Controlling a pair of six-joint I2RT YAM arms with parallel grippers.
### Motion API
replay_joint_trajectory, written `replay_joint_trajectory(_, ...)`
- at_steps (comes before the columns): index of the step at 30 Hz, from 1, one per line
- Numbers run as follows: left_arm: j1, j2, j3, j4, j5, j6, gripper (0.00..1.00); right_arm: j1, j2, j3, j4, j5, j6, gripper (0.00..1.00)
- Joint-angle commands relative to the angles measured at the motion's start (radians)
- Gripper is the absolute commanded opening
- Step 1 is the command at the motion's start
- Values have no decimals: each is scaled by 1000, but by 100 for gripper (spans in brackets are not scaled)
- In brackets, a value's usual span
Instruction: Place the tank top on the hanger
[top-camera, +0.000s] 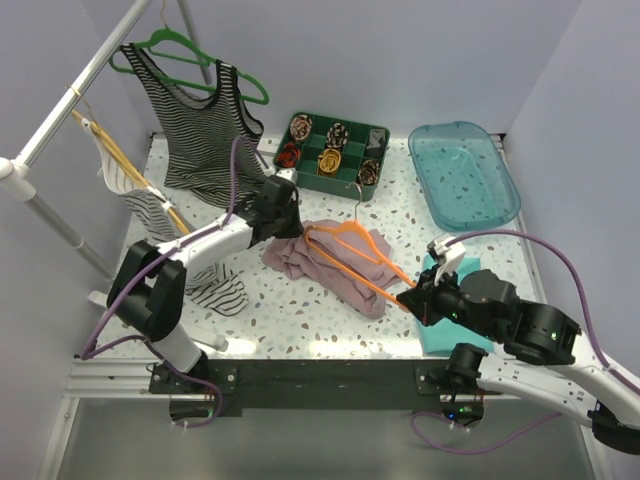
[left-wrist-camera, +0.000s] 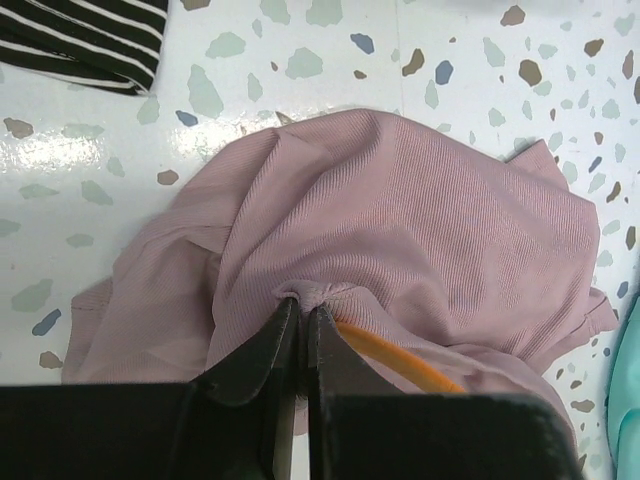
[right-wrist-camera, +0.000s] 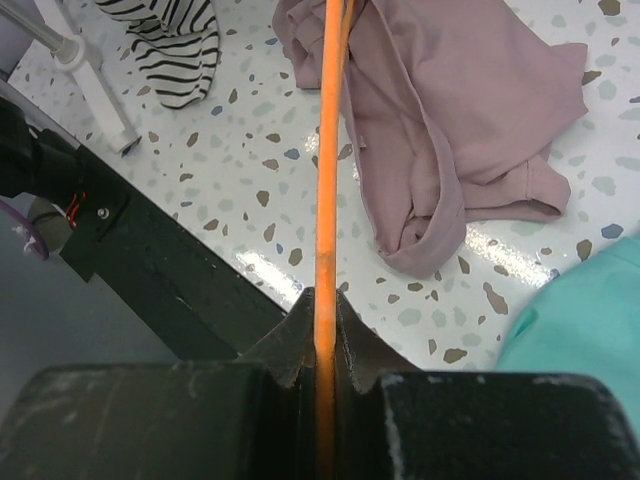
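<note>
Dusty-pink fabric, the tank top (top-camera: 335, 268), lies bunched near the middle of the speckled bench (top-camera: 300, 322), with the orange hanger (right-wrist-camera: 326, 150) held up above it, only its far end at the cloth. The left tool (left-wrist-camera: 300, 312) is pinched narrow on a fold of the top. The right tool (right-wrist-camera: 325, 300) is clamped on one end of the hanger. An orange arm shows under the cloth just beside the left pinch. As I judge it, the left should lift that fold to open a strap while the right eases the hanger arm through slowly, so the soft fabric does not snag or drag.
</note>
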Motion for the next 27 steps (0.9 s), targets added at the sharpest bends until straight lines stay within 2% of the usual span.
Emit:
replay_joint_trajectory(1, 15, -30, 59, -3, -1, 22, 1, 1, -1, -6, 57, -10, -14, 0)
replay_joint_trajectory(16, 15, -113, 106, -104, -16, 91, 6, 3, 28, -102, 200, -56, -28, 0)
replay_joint_trajectory(19, 15, -138, 123, -137, -21, 116, 19, 3, 28, -106, 228, -77, -36, 0)
replay_joint_trajectory(20, 14, -151, 128, -141, -25, 122, 33, 1, 25, -111, 232, -82, -36, 0)
replay_joint_trajectory(21, 15, -157, 128, -141, -27, 125, 38, 1, 21, -114, 244, -87, -37, 0)
replay_joint_trajectory(27, 12, -162, 117, -155, -19, 145, 52, 1, 10, -151, 260, -93, -20, 0)
